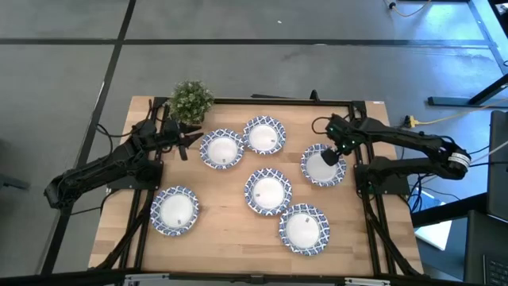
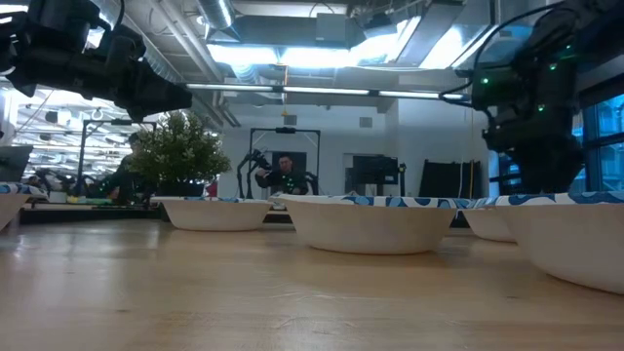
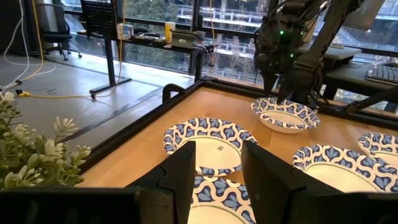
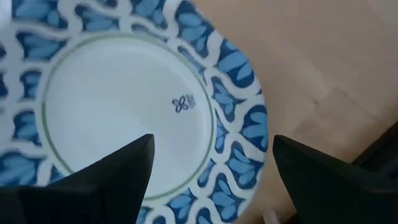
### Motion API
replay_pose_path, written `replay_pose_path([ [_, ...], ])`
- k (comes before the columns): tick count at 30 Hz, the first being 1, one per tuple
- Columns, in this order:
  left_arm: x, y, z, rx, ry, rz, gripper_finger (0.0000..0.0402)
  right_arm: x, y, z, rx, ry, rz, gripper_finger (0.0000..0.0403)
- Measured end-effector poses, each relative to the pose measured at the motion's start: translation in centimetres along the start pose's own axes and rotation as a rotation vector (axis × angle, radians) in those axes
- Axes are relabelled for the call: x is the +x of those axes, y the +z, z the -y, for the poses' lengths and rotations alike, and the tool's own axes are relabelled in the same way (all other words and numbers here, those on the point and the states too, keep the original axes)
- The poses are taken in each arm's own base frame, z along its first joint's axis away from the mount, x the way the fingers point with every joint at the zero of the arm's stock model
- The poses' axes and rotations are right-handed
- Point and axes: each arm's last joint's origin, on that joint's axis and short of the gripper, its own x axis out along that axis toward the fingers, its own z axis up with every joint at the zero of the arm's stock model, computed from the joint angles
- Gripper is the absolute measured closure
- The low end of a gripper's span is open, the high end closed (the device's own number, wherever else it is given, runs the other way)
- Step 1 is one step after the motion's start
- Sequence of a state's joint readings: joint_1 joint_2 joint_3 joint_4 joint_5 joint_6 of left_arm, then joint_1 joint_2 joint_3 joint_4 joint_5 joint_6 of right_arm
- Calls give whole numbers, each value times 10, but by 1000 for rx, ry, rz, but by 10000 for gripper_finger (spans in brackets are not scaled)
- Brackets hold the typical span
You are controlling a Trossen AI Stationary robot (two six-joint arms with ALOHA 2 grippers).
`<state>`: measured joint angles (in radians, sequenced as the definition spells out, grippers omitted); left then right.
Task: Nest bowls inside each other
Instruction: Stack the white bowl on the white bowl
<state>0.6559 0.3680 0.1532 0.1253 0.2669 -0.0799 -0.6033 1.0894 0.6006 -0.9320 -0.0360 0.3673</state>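
Observation:
Six shallow bowls, white inside with blue-patterned rims, sit apart on the wooden table: [image 1: 221,148], [image 1: 264,135], [image 1: 323,165], [image 1: 267,191], [image 1: 175,210], [image 1: 303,229]. My left gripper [image 1: 190,139] is open and held level just left of the far-left bowl [image 3: 214,193], pointing toward the table's right. My right gripper [image 1: 332,156] is open and points down over the far right part of the right-hand bowl [image 4: 124,112]. One of its fingers [image 4: 93,180] is over the white inside, and the other [image 4: 329,180] is beyond the rim [image 4: 239,130]. Whether they touch it does not show.
A small green potted plant [image 1: 191,101] stands at the far-left corner, beside my left arm [image 2: 107,68]. Black frame rails [image 1: 370,206] run along the table's left, right and far edges. Bare wood [image 1: 230,238] lies toward the near edge between the bowls.

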Motion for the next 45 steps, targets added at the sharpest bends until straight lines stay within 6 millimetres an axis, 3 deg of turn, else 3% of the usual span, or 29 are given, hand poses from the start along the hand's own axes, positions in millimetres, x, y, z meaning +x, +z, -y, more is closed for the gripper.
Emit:
replay_pose_path([
  [12,0,0,-1,0,19,1,278,9,3,0,27,-39,-52,82],
  [32,0,0,-1,0,21,1,278,12,9,-2,-8,-27,-21,332],
  [37,0,0,-1,0,21,1,278,12,9,-2,-11,-26,-22,358],
  [45,0,0,-1,0,21,1,278,12,9,-2,-5,-26,-21,363],
])
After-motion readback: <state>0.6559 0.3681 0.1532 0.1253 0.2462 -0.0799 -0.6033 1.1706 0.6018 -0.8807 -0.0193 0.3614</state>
